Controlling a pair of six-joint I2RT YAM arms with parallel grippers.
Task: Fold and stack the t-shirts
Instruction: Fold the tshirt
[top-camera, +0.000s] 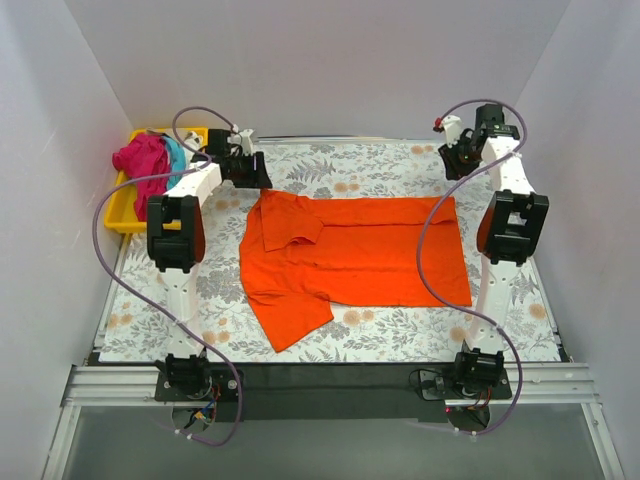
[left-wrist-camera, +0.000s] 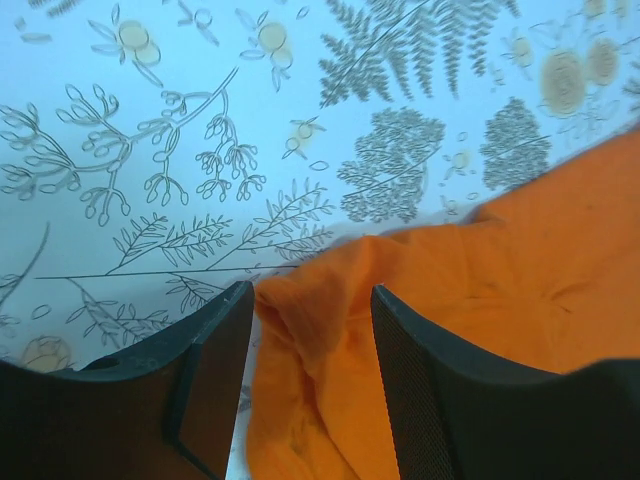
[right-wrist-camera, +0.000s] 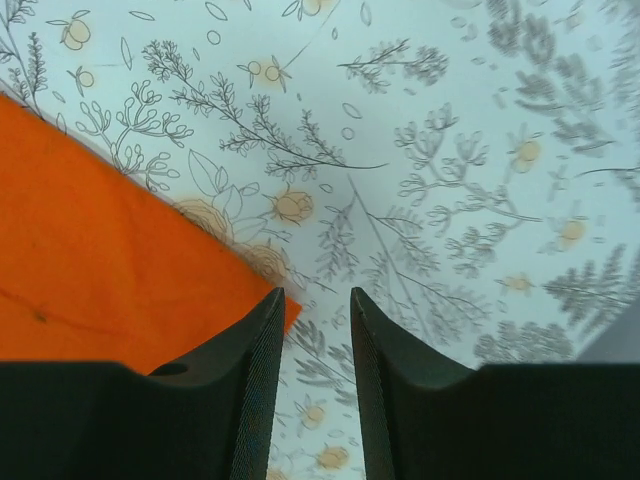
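A vivid orange t-shirt (top-camera: 350, 255) was laid rumpled mid-table on the floral cloth (top-camera: 380, 165), its far-left edge straddled by the parted jaws of the left gripper (left-wrist-camera: 312, 300), its far-right corner seen just beside the narrowly parted jaws of the right gripper (right-wrist-camera: 317, 300).

Layout, from above.
We find one shirt (top-camera: 350, 255) flat mid-table (top-camera: 380, 170), the left gripper (top-camera: 245, 168) over its far-left corner and the right gripper (top-camera: 457, 160) just beyond its far-right corner. Heaped shirts (top-camera: 148, 160) lie in the tray (top-camera: 125, 212), far left.
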